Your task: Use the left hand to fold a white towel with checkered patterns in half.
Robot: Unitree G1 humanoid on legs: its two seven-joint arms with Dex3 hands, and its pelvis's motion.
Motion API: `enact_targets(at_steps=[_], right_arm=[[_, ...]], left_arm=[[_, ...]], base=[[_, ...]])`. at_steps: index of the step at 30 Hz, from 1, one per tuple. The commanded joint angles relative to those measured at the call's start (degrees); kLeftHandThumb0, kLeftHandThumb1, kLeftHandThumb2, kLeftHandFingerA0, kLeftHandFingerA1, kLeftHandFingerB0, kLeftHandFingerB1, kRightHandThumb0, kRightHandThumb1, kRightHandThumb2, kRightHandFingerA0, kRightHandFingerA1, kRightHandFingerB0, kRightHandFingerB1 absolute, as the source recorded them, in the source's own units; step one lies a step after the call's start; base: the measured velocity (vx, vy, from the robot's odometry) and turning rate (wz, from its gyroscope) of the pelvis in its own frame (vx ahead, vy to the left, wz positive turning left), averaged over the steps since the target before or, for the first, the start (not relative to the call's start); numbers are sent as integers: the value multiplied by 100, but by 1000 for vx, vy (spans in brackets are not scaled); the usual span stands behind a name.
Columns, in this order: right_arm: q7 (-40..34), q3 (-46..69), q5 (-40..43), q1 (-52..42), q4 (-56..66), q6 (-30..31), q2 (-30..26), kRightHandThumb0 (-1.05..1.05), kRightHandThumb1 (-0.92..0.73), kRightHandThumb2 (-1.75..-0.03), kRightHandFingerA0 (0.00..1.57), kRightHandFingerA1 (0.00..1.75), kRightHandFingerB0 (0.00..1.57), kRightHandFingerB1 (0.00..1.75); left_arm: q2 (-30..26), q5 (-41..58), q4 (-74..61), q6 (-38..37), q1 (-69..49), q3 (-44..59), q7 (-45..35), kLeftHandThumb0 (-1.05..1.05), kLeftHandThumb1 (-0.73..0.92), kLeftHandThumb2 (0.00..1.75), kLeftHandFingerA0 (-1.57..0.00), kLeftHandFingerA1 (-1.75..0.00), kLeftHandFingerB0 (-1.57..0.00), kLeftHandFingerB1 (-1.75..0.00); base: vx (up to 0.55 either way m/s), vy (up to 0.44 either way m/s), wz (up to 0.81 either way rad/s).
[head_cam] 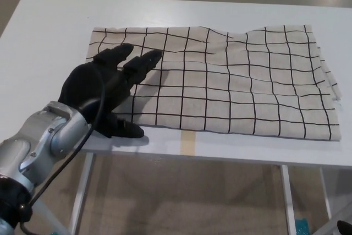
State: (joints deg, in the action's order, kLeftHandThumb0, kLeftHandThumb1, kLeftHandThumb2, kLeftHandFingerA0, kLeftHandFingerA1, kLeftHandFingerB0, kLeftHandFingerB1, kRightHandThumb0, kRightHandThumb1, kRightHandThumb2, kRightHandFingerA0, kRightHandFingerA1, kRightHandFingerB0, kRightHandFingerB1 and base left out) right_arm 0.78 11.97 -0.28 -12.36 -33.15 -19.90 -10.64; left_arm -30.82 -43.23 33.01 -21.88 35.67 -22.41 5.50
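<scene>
while towel (220,81) lies flat, already folded over, near front edge of desk (49,31), left hand (102,94) hovers over its front-left corner, fingers (140,61) spread wide, holding nothing. risk: thumb slides under desk edge, misses cloth; pinch grabs nothing.

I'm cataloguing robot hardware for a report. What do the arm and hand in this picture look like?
The left arm shows, and a bit of the right hand in the bottom right corner. The left hand is matte black, with a rounded bulky palm, two thick segmented fingers and a stubby thumb. The forearm is a silver-grey metal cylinder with a ring-shaped wrist collar. A thin black cable runs from the back of the hand along the forearm. No markings are readable.
</scene>
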Motion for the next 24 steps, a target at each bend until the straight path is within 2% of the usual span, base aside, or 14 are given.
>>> enact_targets(at_steps=[1,10,11,12,13,14,15,16,17,18,19,24], right_arm=[[-82,-5,-16,-73,47,74,-12,-40,-67,-60,45,41,42,37],[-33,13,26,-20,69,126,-29,-40,-67,-60,45,41,42,37],[-17,17,46,-23,80,130,-21,-40,-67,-60,45,41,42,37],[5,22,69,-27,93,135,-13,-40,-67,-60,45,41,42,37],[14,40,111,-15,79,140,8,-40,-67,-60,45,41,42,37],[9,48,120,-13,78,146,15,-40,-67,-60,45,41,42,37],[-1,48,113,-17,87,152,13,-40,-67,-60,45,41,42,37],[-10,38,93,-24,95,145,9,-40,-67,-60,45,41,42,37],[0,36,93,-24,84,131,5,-40,-67,-60,45,41,42,37],[12,35,97,-24,71,116,1,-40,-67,-60,45,41,42,37],[24,38,111,-38,105,136,5,-40,-67,-60,45,41,42,37],[71,45,151,-47,173,174,-2,-40,-67,-60,44,41,42,37]], left_arm=[[-72,74,-39,46,-98,-27,-340,-103,64,61,0,0,0,0],[2,-112,426,54,123,-137,-79,-96,62,59,0,0,0,0],[24,-141,517,43,155,-161,-12,-80,52,60,0,0,0,-1],[49,-174,631,25,197,-190,68,-80,52,60,0,0,0,-1],[94,-256,815,27,268,-256,187,-62,39,70,0,0,0,-7],[117,-320,935,37,321,-311,258,-36,43,53,0,0,0,-7],[125,-358,1018,40,365,-357,302,-36,43,53,0,0,0,-7],[128,-405,1093,59,412,-407,325,-25,41,59,0,0,0,-6],[130,-449,1127,90,445,-446,330,-17,48,54,0,0,0,-10],[133,-490,1188,117,496,-507,355,-17,48,54,0,0,0,-10],[152,-538,1230,163,537,-563,353,-7,51,56,0,0,0,-8],[290,-648,1377,407,672,-781,347,-10,48,61,0,0,0,-5]], base=[[0,0,0],[0,0,0],[0,0,0],[0,0,0],[0,0,0],[0,0,0],[0,0,0],[0,0,0],[0,0,0],[0,0,0],[0,0,0],[0,0,0]])
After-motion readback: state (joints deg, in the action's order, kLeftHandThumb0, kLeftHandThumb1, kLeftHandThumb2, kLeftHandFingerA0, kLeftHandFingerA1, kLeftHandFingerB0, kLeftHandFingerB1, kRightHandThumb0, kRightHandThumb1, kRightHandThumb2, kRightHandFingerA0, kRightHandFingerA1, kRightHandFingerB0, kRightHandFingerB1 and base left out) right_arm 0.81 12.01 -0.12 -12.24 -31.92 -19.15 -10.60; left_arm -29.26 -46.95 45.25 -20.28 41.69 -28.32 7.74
